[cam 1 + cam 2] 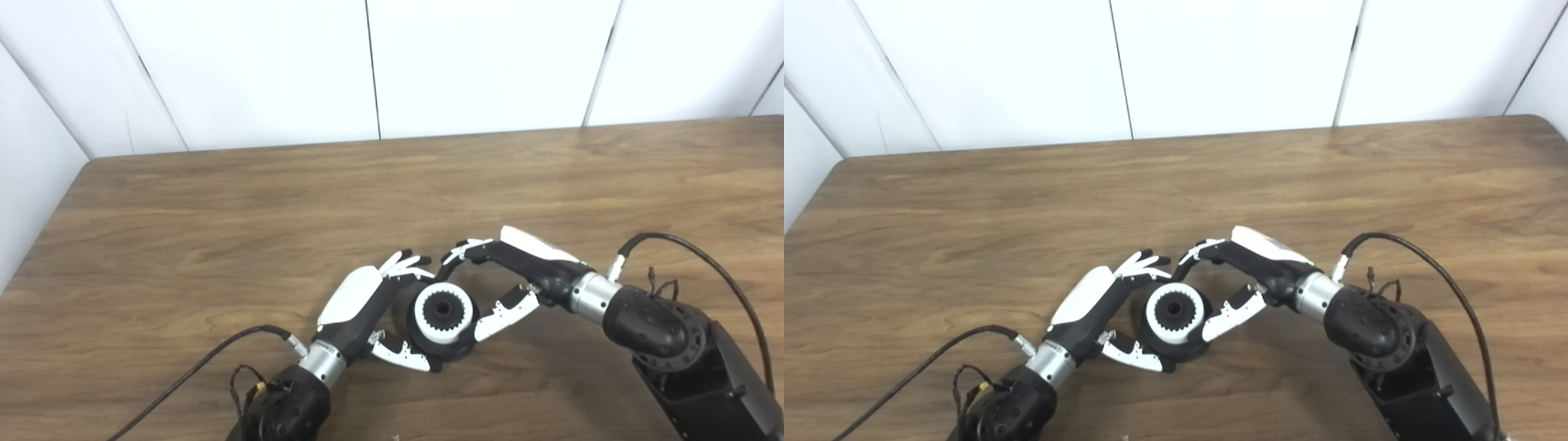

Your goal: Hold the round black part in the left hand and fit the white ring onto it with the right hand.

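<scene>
Already, from the left eye, the white ring [443, 313] sits on the round black part [442, 343], which the left hand [367, 306] cups on the table [184, 214]. From the right eye, the right hand [1240, 275] brackets the ring's right side, fingers curled together, seemingly grasping the ring.

One round black plastic part [442, 334], lower centre of frame. One white toothed ring [443, 312], seated on it. Two black-and-white robot hands: left hand [367, 306], right hand [520, 269]. One brown wooden table [245, 202].
</scene>
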Robot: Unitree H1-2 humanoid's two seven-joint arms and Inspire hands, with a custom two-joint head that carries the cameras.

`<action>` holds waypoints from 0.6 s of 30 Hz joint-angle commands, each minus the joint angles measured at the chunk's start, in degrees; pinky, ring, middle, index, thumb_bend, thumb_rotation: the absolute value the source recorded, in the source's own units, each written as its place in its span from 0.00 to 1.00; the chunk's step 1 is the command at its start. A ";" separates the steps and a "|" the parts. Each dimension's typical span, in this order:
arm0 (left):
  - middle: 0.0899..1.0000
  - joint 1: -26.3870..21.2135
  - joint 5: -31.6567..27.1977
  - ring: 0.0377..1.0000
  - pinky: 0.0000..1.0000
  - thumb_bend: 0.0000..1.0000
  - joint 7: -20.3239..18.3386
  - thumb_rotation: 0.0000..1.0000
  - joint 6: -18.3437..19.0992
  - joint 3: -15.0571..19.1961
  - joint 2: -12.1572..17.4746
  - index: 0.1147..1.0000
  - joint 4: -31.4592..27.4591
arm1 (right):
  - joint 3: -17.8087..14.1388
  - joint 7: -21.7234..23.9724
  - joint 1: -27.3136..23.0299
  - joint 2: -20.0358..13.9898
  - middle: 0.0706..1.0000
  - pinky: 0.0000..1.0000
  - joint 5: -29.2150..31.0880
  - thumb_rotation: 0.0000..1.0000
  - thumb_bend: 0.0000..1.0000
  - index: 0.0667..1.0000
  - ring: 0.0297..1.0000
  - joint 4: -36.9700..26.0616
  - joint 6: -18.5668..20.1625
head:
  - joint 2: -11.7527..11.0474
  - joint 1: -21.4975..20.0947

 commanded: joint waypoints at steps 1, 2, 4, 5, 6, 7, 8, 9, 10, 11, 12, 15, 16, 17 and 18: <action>0.91 0.19 0.87 0.98 0.88 0.81 -1.41 0.25 2.31 -0.20 0.35 0.63 0.78 | -0.61 -1.02 -2.35 -0.38 0.83 0.87 0.09 0.36 0.95 0.68 0.95 -0.35 -1.14 | 0.10 0.01; 0.91 0.17 0.81 0.98 0.88 0.83 -1.41 0.26 2.21 -0.06 0.43 0.65 0.79 | -0.73 -1.05 -2.41 -0.41 0.83 0.86 0.03 0.36 0.95 0.68 0.95 -0.37 -0.95 | 0.10 0.03; 0.90 0.12 0.70 0.98 0.88 0.86 -1.32 0.28 1.94 0.14 0.58 0.68 0.89 | -1.01 -1.21 -2.46 -0.41 0.83 0.87 0.06 0.35 0.95 0.68 0.94 -0.29 -0.75 | -0.01 0.11; 0.90 0.13 0.62 0.98 0.88 0.88 -1.25 0.28 1.80 0.29 0.67 0.70 0.95 | -1.24 -1.39 -2.43 -0.34 0.83 0.87 0.15 0.35 0.95 0.67 0.94 -0.17 -0.66 | -0.06 0.11; 0.90 0.13 0.50 0.97 0.88 0.93 -1.21 0.28 1.64 0.48 0.84 0.73 0.96 | -1.51 -1.61 -2.39 -0.27 0.83 0.88 0.24 0.34 0.96 0.67 0.94 -0.03 -0.61 | -0.08 0.11; 0.90 0.15 0.24 0.97 0.88 0.95 -1.30 0.29 1.55 0.70 1.03 0.74 0.88 | -1.71 -1.78 -2.39 -0.23 0.83 0.88 0.25 0.34 0.96 0.67 0.94 0.07 -0.55 | -0.08 0.11; 0.90 0.14 -0.24 0.97 0.88 0.97 -1.67 0.29 1.66 1.01 1.35 0.76 0.68 | -1.91 -1.93 -2.42 -0.27 0.83 0.88 0.21 0.34 0.96 0.67 0.94 0.20 -0.52 | -0.09 0.27; 0.91 0.09 -0.81 0.97 0.88 0.99 -2.55 0.29 2.34 1.37 1.79 0.77 0.18 | -2.11 -2.05 -2.49 -0.33 0.83 0.88 0.18 0.34 0.96 0.67 0.94 0.30 -0.47 | -0.09 0.27; 0.91 0.04 -1.26 0.97 0.90 0.99 -3.37 0.30 3.08 1.72 2.12 0.79 -0.33 | -2.28 -2.17 -2.56 -0.40 0.83 0.88 0.14 0.34 0.96 0.66 0.94 0.41 -0.54 | -0.10 0.38; 0.92 -0.06 -1.78 0.98 0.91 1.00 -4.36 0.29 3.81 2.12 2.59 0.82 -0.90 | -2.51 -2.34 -2.64 -0.47 0.83 0.88 0.12 0.34 0.96 0.66 0.94 0.55 -0.66 | -0.15 0.46; 0.92 -0.12 -2.53 0.98 0.92 1.00 -5.41 0.29 4.69 2.59 3.01 0.84 -1.52 | -2.76 -2.50 -2.70 -0.54 0.83 0.88 0.21 0.34 0.96 0.66 0.94 0.71 -0.82 | -0.15 0.49; 0.94 -0.24 -4.04 0.99 0.93 1.00 -7.77 0.26 6.75 3.80 4.07 0.88 -2.86 | -3.23 -2.94 -2.87 -0.72 0.83 0.88 0.35 0.33 0.95 0.66 0.93 1.28 -1.45 | -0.16 0.43; 0.94 -0.30 -4.27 0.99 0.93 1.00 -8.56 0.26 7.49 4.13 4.62 0.88 -3.31 | -3.41 -3.02 -2.96 -0.70 0.83 0.87 0.47 0.33 0.94 0.66 0.93 1.51 -1.35 | -0.22 0.43; 0.94 -0.34 -4.40 0.99 0.93 1.00 -9.10 0.27 7.97 4.35 4.99 0.89 -3.61 | -3.52 -3.07 -3.03 -0.68 0.83 0.88 0.55 0.33 0.94 0.65 0.93 1.66 -1.23 | -0.19 0.48; 0.94 -0.38 -4.42 0.99 0.93 1.00 -9.60 0.28 8.33 4.51 5.39 0.90 -3.96 | -3.62 -3.15 -3.09 -0.65 0.83 0.88 0.63 0.33 0.94 0.65 0.93 1.83 -1.18 | -0.17 0.52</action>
